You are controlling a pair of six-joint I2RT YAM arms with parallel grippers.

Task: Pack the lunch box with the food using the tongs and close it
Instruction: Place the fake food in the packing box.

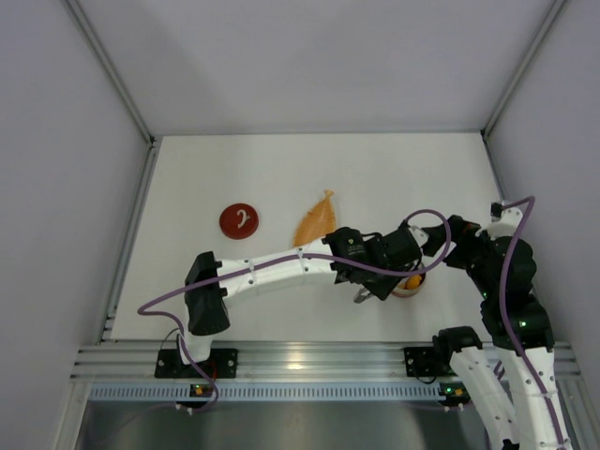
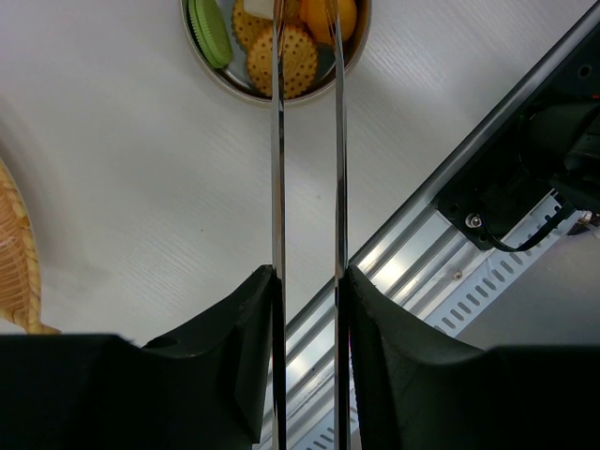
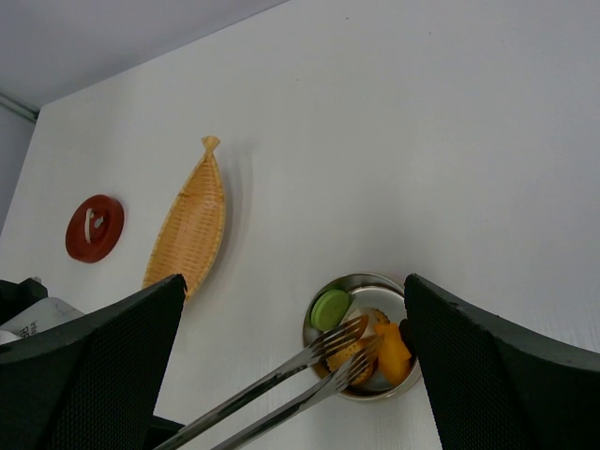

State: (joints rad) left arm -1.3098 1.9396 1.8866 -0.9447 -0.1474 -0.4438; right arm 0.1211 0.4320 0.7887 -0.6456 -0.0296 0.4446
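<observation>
silver metal, the tongs (image 2: 277, 187) run straight up the middle of the left wrist view as two thin arms. the left end effector (image 2: 307, 277) is clenched on them, one black finger pressing each arm from outside. their forked tips reach the top edge of that frame, over the open lunch box (image 2: 223, 86). in the right wrist view the same tips lie low and centre, among the food inside the box; whether they pinch a piece cannot be told.

the lunch box is a round shiny steel container on the white counter (image 1: 281, 169). in the top view it sits right of centre in the lower half, largely hidden under the left arm's wrist. inside it are a green piece (image 2: 208, 33), round brown dotted biscuits (image 2: 295, 61) and orange pieces (image 3: 392, 356).

the right end effector (image 3: 295, 281) is released, its dark fingers spread wide at the lower corners of its own view, with the lunch box seen between them.

the red lid (image 1: 240, 221) lies flat left of centre in the top view, well apart from the box. it bears a white squiggle, a curl rather than readable letters. the orange woven leaf-shaped tray (image 1: 316, 221) lies between lid and box. a white printed label at the lower left of the right wrist view is too small to read.
</observation>
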